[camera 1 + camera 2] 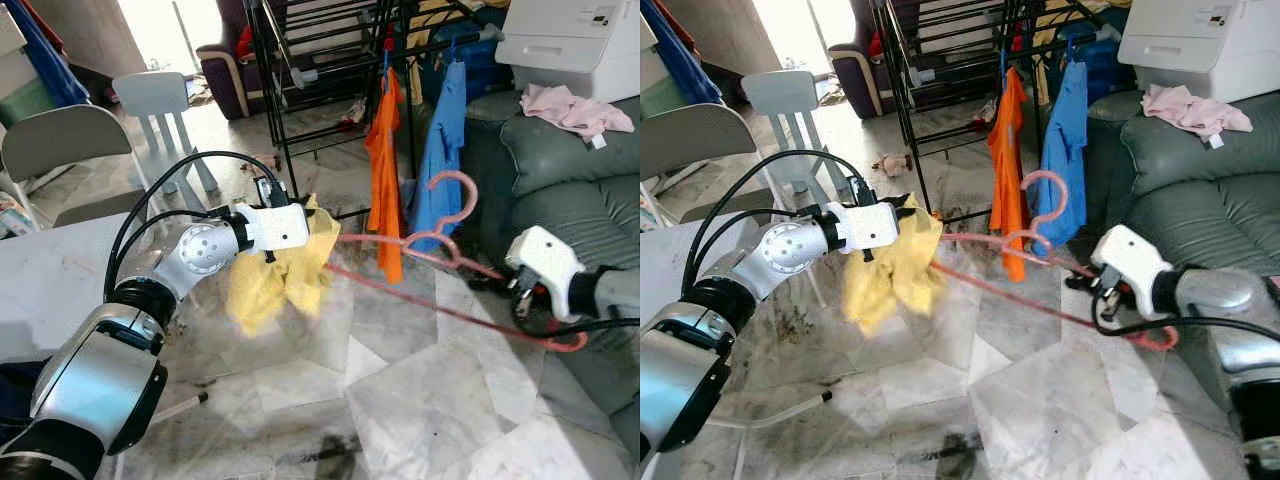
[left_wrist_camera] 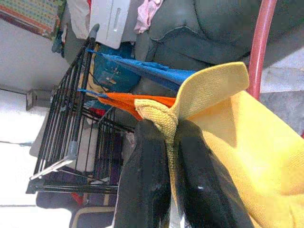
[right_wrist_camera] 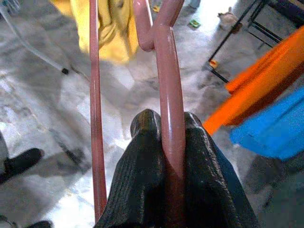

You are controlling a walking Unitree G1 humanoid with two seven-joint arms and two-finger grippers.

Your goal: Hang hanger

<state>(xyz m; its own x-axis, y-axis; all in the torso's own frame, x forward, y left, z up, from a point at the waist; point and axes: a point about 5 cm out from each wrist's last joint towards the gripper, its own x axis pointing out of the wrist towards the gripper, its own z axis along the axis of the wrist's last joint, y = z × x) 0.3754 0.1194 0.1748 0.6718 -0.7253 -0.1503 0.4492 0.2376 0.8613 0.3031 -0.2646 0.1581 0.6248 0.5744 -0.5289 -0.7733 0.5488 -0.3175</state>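
Silver-armed and farther from the head camera, the left gripper (image 1: pixel 300 228) has its black fingers (image 2: pixel 147 180) pinched shut on a yellow knitted garment (image 1: pixel 280 270), keeping it draped over one end of the pink plastic hanger (image 1: pixel 430 250). Opposite, the right gripper (image 3: pixel 164 142) clamps the hanger's other shoulder, so the hanger hangs level between them above the marble floor (image 1: pixel 400 400), its hook toward the black metal drying rack (image 1: pixel 300 60) behind.

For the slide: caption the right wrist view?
Right gripper shut on pink hanger; yellow cloth beyond.
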